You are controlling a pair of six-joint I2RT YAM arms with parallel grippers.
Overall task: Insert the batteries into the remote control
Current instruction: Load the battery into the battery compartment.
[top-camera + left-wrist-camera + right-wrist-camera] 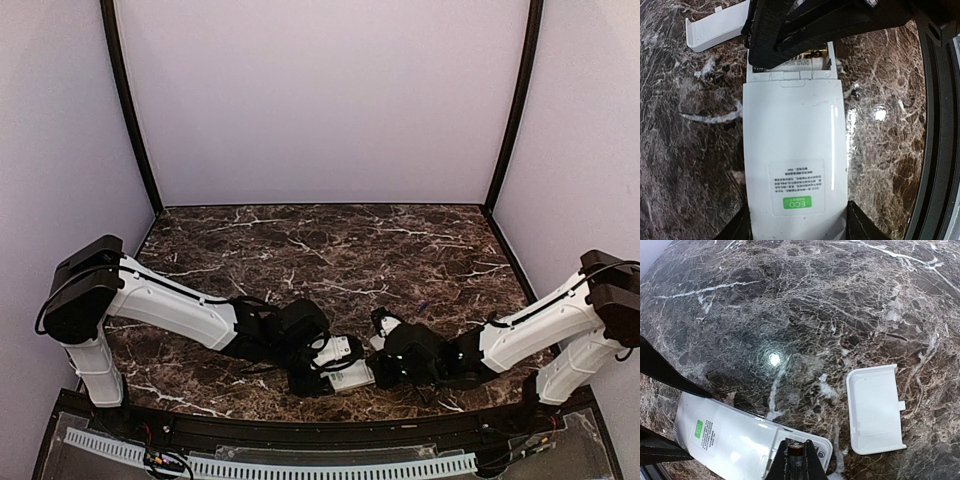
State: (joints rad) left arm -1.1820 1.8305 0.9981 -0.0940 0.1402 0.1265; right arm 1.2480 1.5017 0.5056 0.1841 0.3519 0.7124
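**Remote control (792, 150) pinned back-up, one battery at the open bay**

The dark marble table (330, 250) carries everything near its front edge, where the left arm (170, 310) and the right arm (530, 330) reach in toward each other. Between the two wrists the remote control lies back-up on the marble. Its green ECO label (796, 202) is toward the left wrist and its open compartment (826, 62) is toward the right.

The left gripper (797, 227) clamps the remote across its width at the label end, one finger on each long side. The cover plate (875, 407) lies loose on the marble near the compartment end, apart from the remote.

The right gripper (795, 462) has its fingers pinched almost together on a battery (812, 61), directly over the compartment. From the left wrist, a pale printed cylinder shows in the bay under those black fingers. I cannot tell whether it is fully seated, and I see no second battery.

To do this step well:
- The left clamp should hold firm so the remote cannot skate.
- The battery probably wants to go in spring end first, pushed along its length, then pressed flat.
- It should lie level below the rim before the fingers let go.
- Polarity deserves a check against the bay markings, which are too small to read here.
- A straight lift out should avoid nudging the cover plate.
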